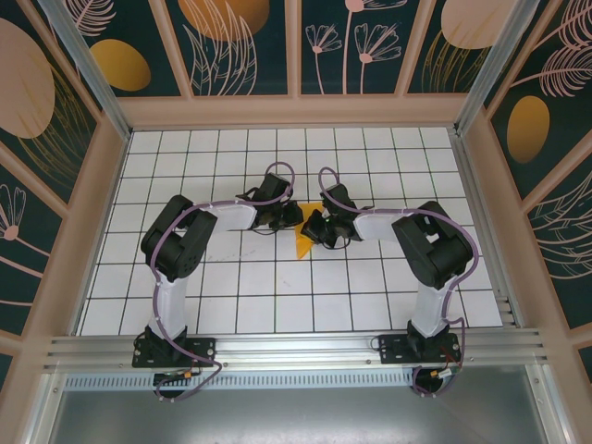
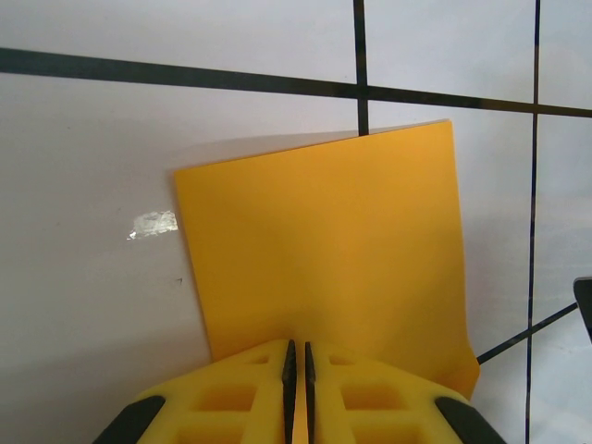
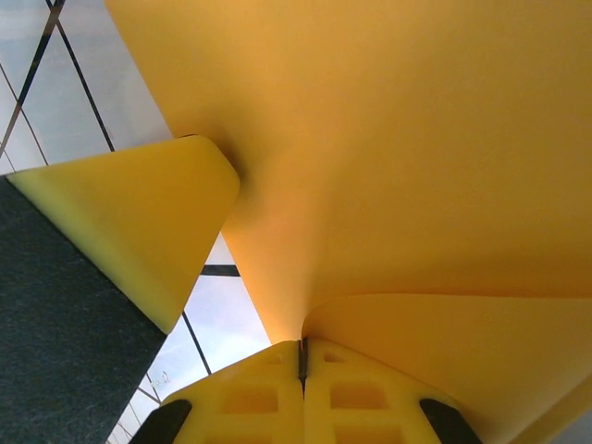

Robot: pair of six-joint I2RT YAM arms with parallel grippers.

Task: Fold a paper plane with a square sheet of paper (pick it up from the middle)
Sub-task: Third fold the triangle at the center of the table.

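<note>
Arms reach in from both sides and meet near the middle of the white table [image 1: 231,305]. Between them is the sheet of paper [image 1: 302,242], plain and orange-yellow. From above, a small pointed bit of it pokes out toward the near side, and more of it shows between the two grippers. The left gripper [image 2: 298,347] has its two yellow fingers nearly shut, with the near edge of the paper pinched between them. In its own camera the paper spreads away from the fingers as one flat piece, and a soft shadow lies on the table past its far edge. Thin black lines [image 2: 185,74] cross the table there, and a little shiny mark [image 2: 153,223] sits just beside the paper's left edge. The right gripper [image 3: 302,347] is pinched tight on the paper too. In its camera the paper bends up and over the fingers like a roof, with a curl just above them on the right. The left gripper's yellow finger [image 3: 139,222] with a dark side sits right up by the paper on the left. Dark walls [image 1: 370,46] with painted flowers stand around the table.
</note>
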